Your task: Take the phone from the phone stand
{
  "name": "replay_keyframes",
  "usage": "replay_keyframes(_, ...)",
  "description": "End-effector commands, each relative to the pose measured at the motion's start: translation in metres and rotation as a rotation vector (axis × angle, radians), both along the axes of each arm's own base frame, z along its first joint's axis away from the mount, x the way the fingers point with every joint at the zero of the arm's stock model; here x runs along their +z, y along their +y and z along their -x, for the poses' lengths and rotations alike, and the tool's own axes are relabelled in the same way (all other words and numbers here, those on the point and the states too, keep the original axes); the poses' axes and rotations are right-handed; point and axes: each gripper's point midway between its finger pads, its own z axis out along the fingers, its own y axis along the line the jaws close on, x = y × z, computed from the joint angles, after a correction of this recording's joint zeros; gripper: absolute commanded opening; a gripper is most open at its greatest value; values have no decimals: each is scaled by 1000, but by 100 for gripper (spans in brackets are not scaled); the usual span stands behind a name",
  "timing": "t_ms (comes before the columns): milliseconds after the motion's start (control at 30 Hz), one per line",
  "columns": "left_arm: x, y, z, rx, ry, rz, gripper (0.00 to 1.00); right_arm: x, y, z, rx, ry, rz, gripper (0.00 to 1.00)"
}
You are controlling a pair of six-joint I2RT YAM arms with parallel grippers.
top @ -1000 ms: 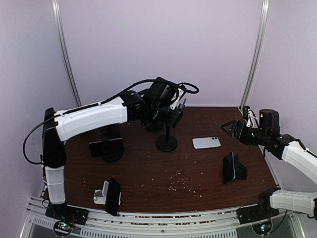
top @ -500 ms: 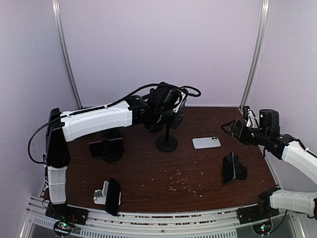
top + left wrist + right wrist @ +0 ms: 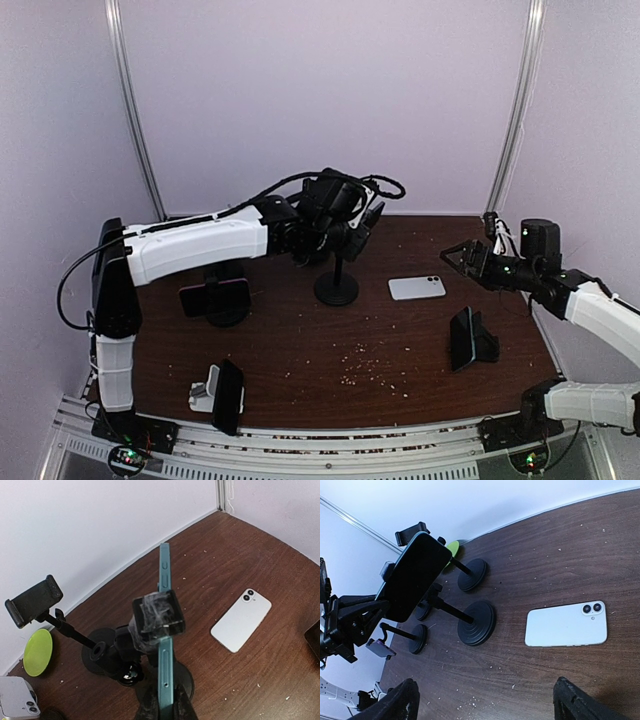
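Teal-edged phone [image 3: 164,570], dark screen, in clenched left end effector [image 3: 165,707]; right end effector [image 3: 485,702] released

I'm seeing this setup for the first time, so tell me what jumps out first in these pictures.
The left end effector, reaching to the back middle of the table, is shut on a teal phone clamped in a black phone stand. A white phone lies camera side up right of that stand, and the right end effector hangs open near the table's right edge.

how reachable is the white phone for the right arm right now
Probably yes: the right gripper hangs open close to the white phone, with nothing standing between them.
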Motion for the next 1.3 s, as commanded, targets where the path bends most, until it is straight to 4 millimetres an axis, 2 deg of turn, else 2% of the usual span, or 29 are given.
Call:
replay_keyframes(0,48,-4,6,-85,-37,139,0,15,15,7,87,-52,-68,93)
replay_keyframes(133,71,-7,18,-186,-18,248,0,29,18,10,73,-42,-159,95)
replay_keyframes(267,83,-11,27,-239,-27,307,0,46,22,8,22,-12,-343,100)
replay_keyframes(367,88,-14,33,-268,-24,348,0,52,28,6,-28,36,-453,100)
replay_keyframes(567,92,-19,53,-352,40,450,0,68,57,-1,-44,53,-547,99)
replay_keyframes(900,89,-16,76,-429,99,504,0,57,97,-23,-12,118,-622,100)
replay_keyframes(1267,79,-19,84,-459,134,521,0,48,111,-39,-11,161,-669,100)
